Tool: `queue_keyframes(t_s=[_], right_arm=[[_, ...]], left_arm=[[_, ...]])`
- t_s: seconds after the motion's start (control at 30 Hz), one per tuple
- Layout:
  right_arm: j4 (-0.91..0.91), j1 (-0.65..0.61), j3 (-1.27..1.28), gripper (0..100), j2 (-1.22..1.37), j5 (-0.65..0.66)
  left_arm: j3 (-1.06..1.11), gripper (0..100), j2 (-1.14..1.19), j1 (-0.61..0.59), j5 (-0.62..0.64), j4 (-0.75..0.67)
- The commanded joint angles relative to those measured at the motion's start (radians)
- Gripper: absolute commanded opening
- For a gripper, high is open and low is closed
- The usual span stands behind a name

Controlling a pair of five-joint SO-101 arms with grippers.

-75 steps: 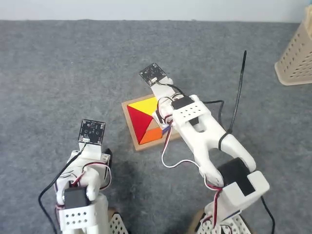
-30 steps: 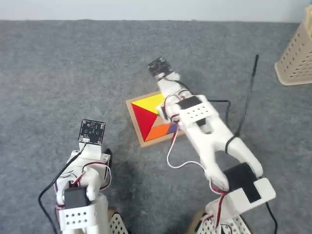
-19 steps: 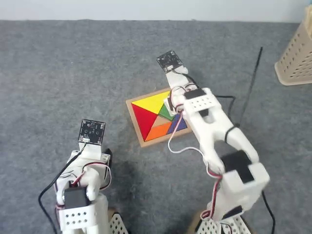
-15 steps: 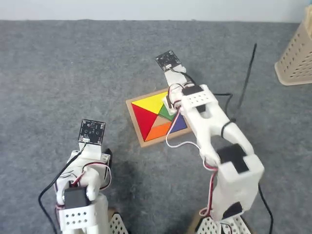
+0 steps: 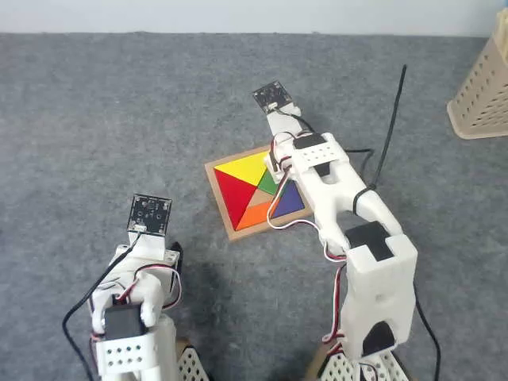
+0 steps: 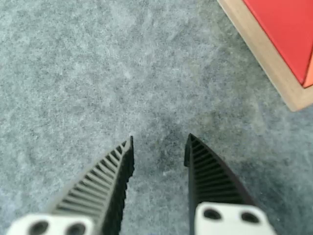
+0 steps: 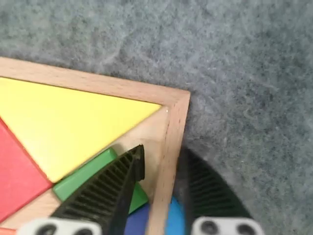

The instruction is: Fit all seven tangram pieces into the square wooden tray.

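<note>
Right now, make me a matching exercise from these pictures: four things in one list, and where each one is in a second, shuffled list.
Things:
1 yellow piece
2 left gripper
3 right gripper
4 beige basket

Places:
A open, astride the rim of the tray
B at the high view's right edge
C flat in the tray
D open above bare carpet

Pairs: 1-C, 2-D, 3-A, 4-B

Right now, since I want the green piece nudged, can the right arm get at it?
Probably yes: the right end effector is open at the tray corner, one finger over the green piece, the other outside the rim.
</note>
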Motion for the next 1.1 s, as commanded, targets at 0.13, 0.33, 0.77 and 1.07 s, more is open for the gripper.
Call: queue_keyframes(t_s=[0.13,0.33,0.77,1.07], right_arm=[[0.174,-0.004,-0.048,0.6,-0.024,-0.061],[0.188,-0.004,0.003,0.6,-0.07,-0.115],[0.205,0.001,0.12,22.1,-0.274,-0.11],[0.263,0.048,0.126,22.7,-0.28,0.207]], left_arm=[[-0.012,17,-0.006,0.002,-0.005,0.005],[-0.012,17,-0.006,0.002,-0.005,0.005],[-0.012,17,-0.006,0.002,-0.005,0.005],[-0.012,17,-0.006,0.002,-0.005,0.005]])
